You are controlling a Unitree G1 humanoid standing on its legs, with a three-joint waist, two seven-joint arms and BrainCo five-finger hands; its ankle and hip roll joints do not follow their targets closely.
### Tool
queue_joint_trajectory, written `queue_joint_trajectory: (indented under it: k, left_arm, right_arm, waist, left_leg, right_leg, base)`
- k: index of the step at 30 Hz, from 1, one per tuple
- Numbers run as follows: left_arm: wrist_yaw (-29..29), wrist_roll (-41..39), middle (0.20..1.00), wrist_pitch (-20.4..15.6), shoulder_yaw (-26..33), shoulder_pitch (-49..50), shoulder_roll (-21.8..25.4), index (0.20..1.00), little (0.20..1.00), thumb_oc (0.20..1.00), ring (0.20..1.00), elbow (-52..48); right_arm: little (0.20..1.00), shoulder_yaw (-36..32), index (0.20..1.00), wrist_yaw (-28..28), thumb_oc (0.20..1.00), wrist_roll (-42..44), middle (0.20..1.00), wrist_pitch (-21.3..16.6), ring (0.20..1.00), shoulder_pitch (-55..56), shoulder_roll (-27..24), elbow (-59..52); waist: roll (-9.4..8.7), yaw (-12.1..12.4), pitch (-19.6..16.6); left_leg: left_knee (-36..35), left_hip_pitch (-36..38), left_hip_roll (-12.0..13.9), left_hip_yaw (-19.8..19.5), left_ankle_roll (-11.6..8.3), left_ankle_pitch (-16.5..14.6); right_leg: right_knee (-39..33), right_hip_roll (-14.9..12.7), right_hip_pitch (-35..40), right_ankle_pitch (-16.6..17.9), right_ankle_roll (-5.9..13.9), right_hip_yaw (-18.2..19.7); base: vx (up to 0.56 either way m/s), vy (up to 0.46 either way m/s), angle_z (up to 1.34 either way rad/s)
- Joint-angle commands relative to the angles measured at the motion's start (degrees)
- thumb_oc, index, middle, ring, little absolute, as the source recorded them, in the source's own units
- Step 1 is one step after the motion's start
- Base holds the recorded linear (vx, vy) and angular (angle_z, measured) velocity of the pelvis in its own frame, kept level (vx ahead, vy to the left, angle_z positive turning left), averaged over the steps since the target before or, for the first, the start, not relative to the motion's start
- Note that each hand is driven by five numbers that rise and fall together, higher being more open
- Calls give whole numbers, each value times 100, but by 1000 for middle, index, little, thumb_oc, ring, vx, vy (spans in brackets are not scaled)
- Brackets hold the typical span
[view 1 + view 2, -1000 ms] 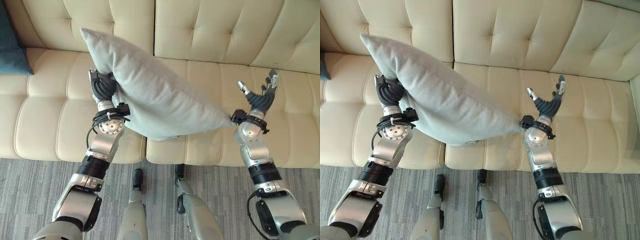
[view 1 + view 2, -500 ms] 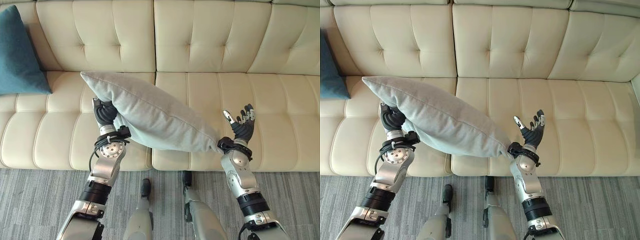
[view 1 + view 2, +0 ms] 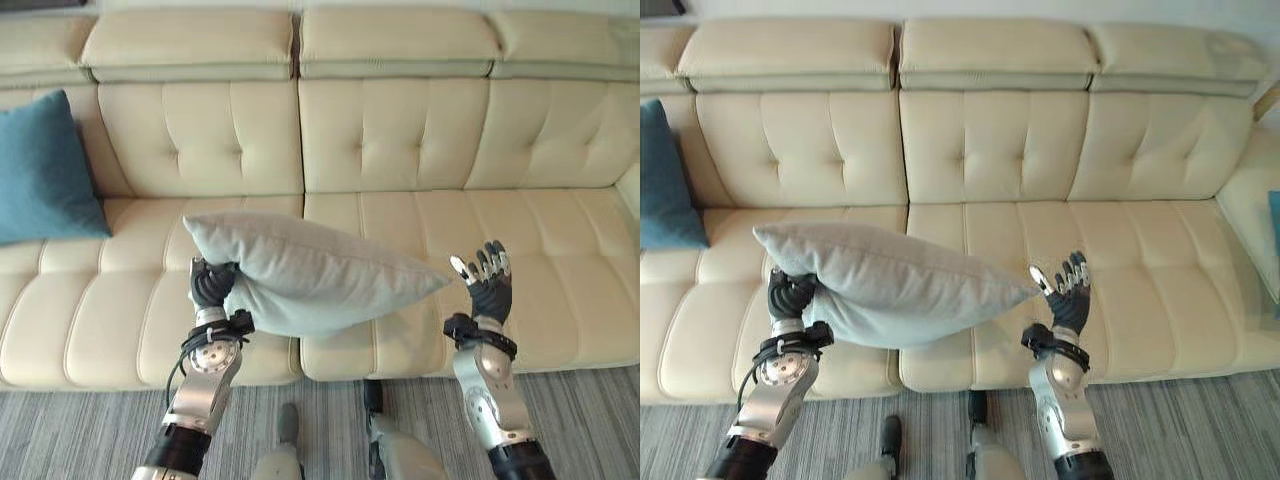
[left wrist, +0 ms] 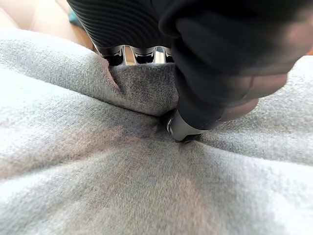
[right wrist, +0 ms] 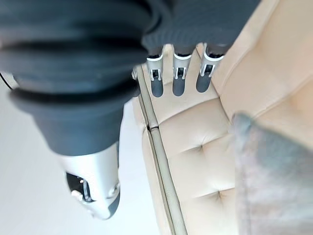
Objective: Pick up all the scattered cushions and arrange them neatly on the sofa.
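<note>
1. A teal cushion (image 3: 42,170) leans upright against the backrest at the far left end of the cream sofa (image 3: 400,130), its lower edge on the seat.
2. The left hand (image 3: 210,284) is raised above the front of the left seat, well right of the teal cushion. In the left wrist view its thumb (image 4: 188,128) and fingers are curled into grey fabric, pinching a fold of it, so this hand grips the cushion.
3. The grey cushion (image 3: 310,275) hangs in the air over the front edge of the seats, held at its left end by the left hand. It stretches rightward across the seam between the left and right seats, tapering to a corner just beside the right hand. It hides part of the seat front behind it.
4. The right hand (image 3: 1068,290) is lifted in front of the right seat, fingers straight and spread, holding nothing. The cushion's right corner lies near it; contact cannot be told.
5. At the far right edge of the right eye view, a sliver of another teal thing (image 3: 1274,225) sits on the sofa.
6. No readable writing or labels appear anywhere.
</note>
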Motion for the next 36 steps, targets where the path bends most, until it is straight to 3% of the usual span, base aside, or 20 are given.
queue_joint_trajectory:
  k: [1,12,21,26,30,31,32,33,36]
  left_arm:
    - [-217,-321,200,-409,142,8,46,200,200,200,200,-331]
    - [-481,-771,200,-570,-237,205,-15,200,200,200,200,-565]
    - [-653,-1208,200,-851,-658,-107,-32,200,200,200,200,-953]
    - [-694,-1393,200,-1069,-686,-365,31,200,200,200,200,-1245]
    - [-677,-1299,200,-1146,-687,-518,55,200,200,200,200,-1352]
    - [-663,-1254,200,-1175,-700,-588,62,200,200,200,200,-1378]
    - [-656,-1205,200,-1181,-687,-641,75,200,200,200,200,-1372]
    - [-627,-1118,200,-1190,-685,-744,51,200,200,200,200,-1323]
    - [-633,-1039,200,-1143,-723,-839,-5,200,200,200,200,-1192]
  right_arm:
    - [1000,-237,1000,123,1000,-83,1000,-102,1000,-40,78,63]
    - [1000,302,1000,295,1000,532,1000,-313,1000,-389,390,1073]
    - [1000,781,1000,297,1000,439,1000,-455,1000,-1513,287,1428]
    - [1000,983,1000,295,1000,380,1000,-496,1000,-2204,260,1640]
    - [1000,1101,1000,421,1000,371,1000,-507,1000,-2274,264,1634]
    - [853,1150,853,466,853,366,853,-506,853,-2294,262,1652]
    - [338,1187,338,499,338,367,338,-495,338,-2307,260,1664]
    - [200,1267,200,600,200,348,200,-461,200,-2305,256,1697]
    - [200,1360,200,792,200,354,200,-400,200,-2223,256,1657]
  waist:
    - [89,-89,-540]
    - [212,47,-469]
    - [305,385,-166]
    - [333,700,145]
    - [362,779,313]
    - [376,790,366]
    - [383,801,391]
    - [390,819,440]
    - [368,790,448]
  left_leg:
    - [-2,107,-110,104,59,-471]
    - [-2,112,-134,72,81,-464]
    - [-2,-308,-186,-101,44,-318]
    - [6,-604,-206,-186,22,-188]
    - [51,-782,-206,-241,4,-136]
    - [62,-840,-204,-254,0,-117]
    - [62,-879,-204,-265,-3,-103]
    - [58,-931,-198,-267,-17,-80]
    - [52,-918,-189,-257,-26,-79]
  right_leg:
    - [2,-285,685,-923,536,-136]
    - [-3,-327,669,-936,541,-171]
    - [-3,-340,370,-930,503,-260]
    - [21,-346,140,-891,467,-304]
    - [98,-377,-18,-896,441,-340]
    - [139,-388,-82,-904,434,-349]
    - [158,-392,-120,-909,428,-351]
    - [180,-402,-161,-925,428,-384]
    - [184,-397,-146,-943,429,-412]
  base:
    - [31,-1,-12]
    - [4,0,-3]
    - [-34,-9,15]
    - [-48,-27,17]
    - [-38,-15,10]
    - [-38,-3,20]
    - [-22,-7,22]
    - [-7,-8,12]
    - [22,-6,6]
